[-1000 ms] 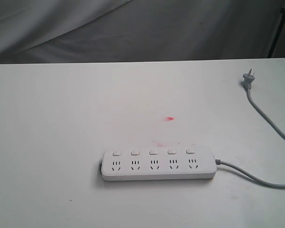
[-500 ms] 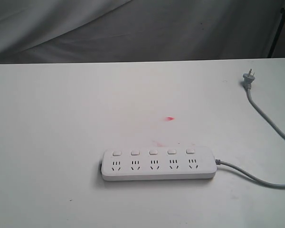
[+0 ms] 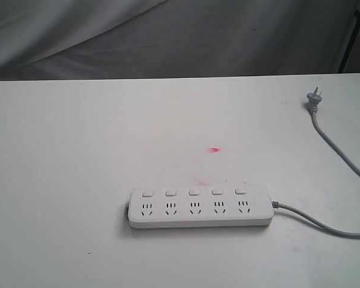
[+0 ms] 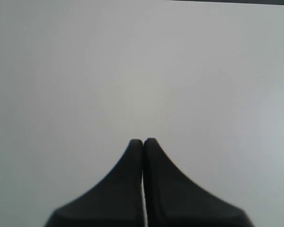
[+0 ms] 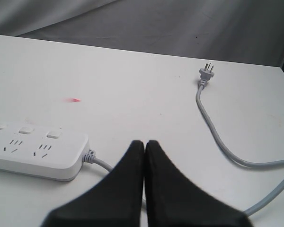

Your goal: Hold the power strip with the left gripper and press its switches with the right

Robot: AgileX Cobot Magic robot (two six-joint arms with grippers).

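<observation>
Nothing is seen to have moved since a second ago. The long white plastic power strip (image 3: 200, 207) is lying flat on the white table (image 3: 78, 150), toward the near edge in the exterior view. Its five small white rounded-square switches (image 3: 193, 192) are lined up along the far side. A grey cord (image 3: 324, 227) is trailed rightward and back to the grey plug (image 3: 314, 99). The black left gripper (image 4: 143, 141) is clenched empty over bare table. The black right gripper (image 5: 145, 142) is likewise closed on nothing, near the strip's corded end.
</observation>
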